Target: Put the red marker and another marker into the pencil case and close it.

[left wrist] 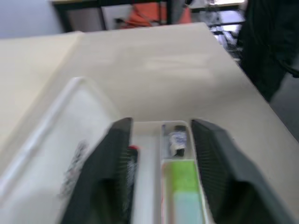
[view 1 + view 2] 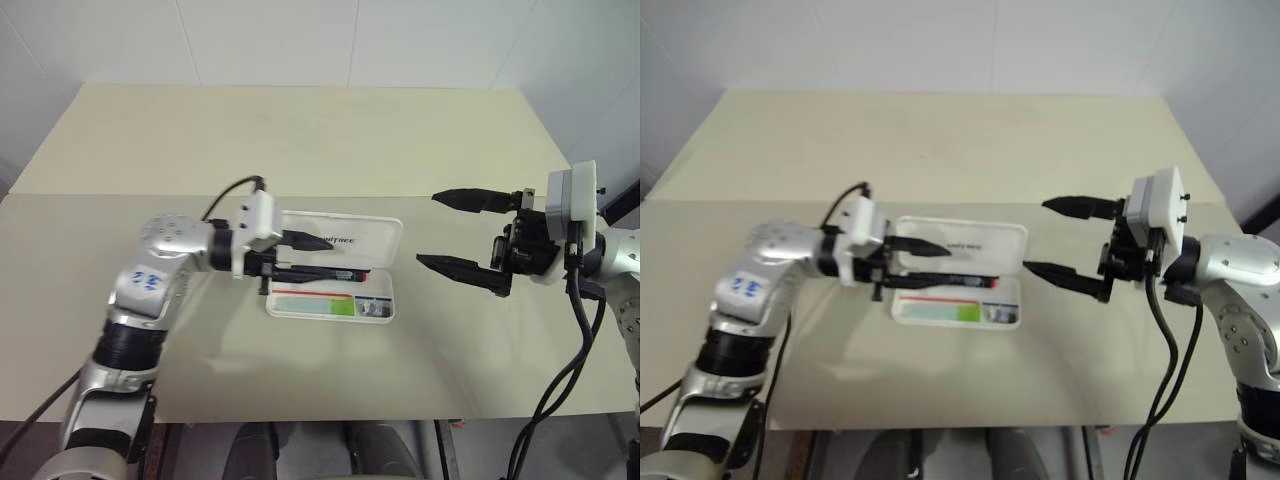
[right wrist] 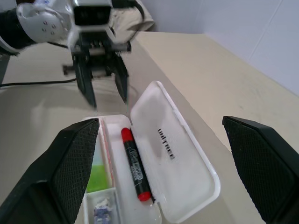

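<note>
The white pencil case lies open mid-table, its lid folded back flat. The red marker lies in the tray's back channel. The pale green highlighter lies in the front channel, with its yellow-green cap toward the case's right end. My left gripper hovers over the case's left end, pointing right. It is open, with nothing between its fingers. My right gripper hangs to the right of the case, apart from it, wide open and pointing left.
A small compartment at the tray's right end holds a small dark item. The tan table has a seam across its middle and its front edge is near me. White walls stand behind. Cables hang from both wrists.
</note>
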### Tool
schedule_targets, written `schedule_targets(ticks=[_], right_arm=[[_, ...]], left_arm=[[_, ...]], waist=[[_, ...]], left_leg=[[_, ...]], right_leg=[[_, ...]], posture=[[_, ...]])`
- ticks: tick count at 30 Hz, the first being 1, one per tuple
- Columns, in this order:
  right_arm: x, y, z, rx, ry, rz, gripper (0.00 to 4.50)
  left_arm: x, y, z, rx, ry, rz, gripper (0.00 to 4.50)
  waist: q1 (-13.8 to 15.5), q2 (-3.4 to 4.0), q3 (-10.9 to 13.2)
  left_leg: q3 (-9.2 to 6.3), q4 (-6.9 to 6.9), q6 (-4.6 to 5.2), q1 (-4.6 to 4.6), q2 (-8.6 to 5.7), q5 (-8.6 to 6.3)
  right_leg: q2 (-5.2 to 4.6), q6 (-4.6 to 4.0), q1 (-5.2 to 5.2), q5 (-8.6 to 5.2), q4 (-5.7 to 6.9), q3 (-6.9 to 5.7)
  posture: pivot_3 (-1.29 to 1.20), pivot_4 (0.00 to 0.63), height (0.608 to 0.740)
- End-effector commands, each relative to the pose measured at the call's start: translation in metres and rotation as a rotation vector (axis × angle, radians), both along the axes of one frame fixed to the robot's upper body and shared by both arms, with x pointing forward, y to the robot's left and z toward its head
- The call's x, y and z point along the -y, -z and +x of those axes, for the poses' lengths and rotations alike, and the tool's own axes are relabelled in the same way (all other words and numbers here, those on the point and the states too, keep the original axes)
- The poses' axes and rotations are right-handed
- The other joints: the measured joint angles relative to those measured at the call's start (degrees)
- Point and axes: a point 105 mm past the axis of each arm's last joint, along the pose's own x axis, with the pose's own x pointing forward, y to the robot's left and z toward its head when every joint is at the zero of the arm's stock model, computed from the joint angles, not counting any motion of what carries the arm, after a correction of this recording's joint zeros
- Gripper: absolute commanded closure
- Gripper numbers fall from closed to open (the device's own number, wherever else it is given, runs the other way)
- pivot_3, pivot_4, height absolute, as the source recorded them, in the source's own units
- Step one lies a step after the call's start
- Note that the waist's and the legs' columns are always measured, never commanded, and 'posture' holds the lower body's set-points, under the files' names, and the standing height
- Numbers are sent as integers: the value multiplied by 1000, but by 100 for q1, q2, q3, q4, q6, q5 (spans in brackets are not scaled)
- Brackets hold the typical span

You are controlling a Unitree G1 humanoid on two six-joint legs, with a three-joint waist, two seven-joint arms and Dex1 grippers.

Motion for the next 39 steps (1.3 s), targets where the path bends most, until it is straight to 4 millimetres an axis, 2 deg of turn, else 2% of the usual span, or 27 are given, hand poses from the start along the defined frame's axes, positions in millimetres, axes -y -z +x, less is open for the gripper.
schedule_targets(ticks=[1, 3, 4, 10, 15, 18, 24, 28, 31, 34, 39], right_arm=[[-2, -4, 2, 42, -17, -1, 0], [-4, -3, 6, 47, -26, 1, 0], [-5, -2, 7, 51, -30, -1, 0], [-8, -2, 14, 68, -48, 1, 0], [-10, -6, 16, 82, -60, 6, 0], [-10, -6, 15, 85, -64, 13, 0], [-12, -6, 13, 87, -65, 17, 0], [-10, -6, 10, 89, -46, 22, 0], [-10, -5, 9, 88, -37, 25, 0], [-9, -5, 6, 87, -28, 30, 0], [-9, -3, 0, 70, -40, 36, 0]], left_arm=[[-17, -19, -7, 55, -39, -51, 3681], [-33, -28, -5, 73, -107, -71, 4397], [-41, -30, -4, 82, -143, -70, 4482], [-74, -28, 9, 101, -317, -67, 4482], [-89, -32, 25, 122, -421, -143, 4482], [-94, -31, 43, 132, -486, -181, 4482], [-84, -14, 77, 106, -548, -172, 4482], [-62, -2, 91, 79, -502, -154, 4482], [-52, -2, 92, 76, -451, -164, 4482], [-39, -3, 84, 68, -346, -183, 4482], [-31, 0, 66, 38, -208, -188, 4482]], waist=[[-3, 0, 0], [-1, -1, 0], [-5, 0, 0], [-7, 0, 0], [-6, 0, 0], [11, -1, 0], [14, -1, 0], [18, -1, 0], [-8, 0, 0], [-5, -1, 0], [-1, 0, 0]], left_leg=[[0, 0, 0, -1, 1, 0], [1, 1, 0, -1, 0, 0], [1, 3, 0, -1, 0, 0], [2, 1, 0, 0, 0, 0], [2, 1, 0, 0, 1, 0], [3, 1, 0, -1, 1, 0], [4, 4, -1, -2, -1, 0], [4, 1, -1, -4, -1, 0], [5, -1, -1, -5, -1, 0], [7, -3, -1, -5, 0, 0], [8, 0, -2, -4, 0, 0]], right_leg=[[0, 0, 0, 0, 0, -1], [-2, 0, 0, 0, -1, -1], [-1, 0, 0, 0, 0, -1], [-2, 0, 0, 0, -1, -2], [-2, -1, -1, 0, 1, -4], [-2, -1, -1, 0, 0, -5], [-3, 1, -1, 1, 0, -5], [-1, 1, -5, 1, 1, -6], [-1, 1, -5, 1, -1, -5], [0, 1, -8, 1, 1, -3], [0, 1, -6, 1, 2, -3]], posture=[[0, 150, 740], [0, 150, 740], [0, 150, 740], [0, 150, 740], [0, 150, 740], [0, 150, 740], [0, 150, 740], [0, 150, 740], [0, 150, 740], [0, 150, 740], [0, 150, 740]])
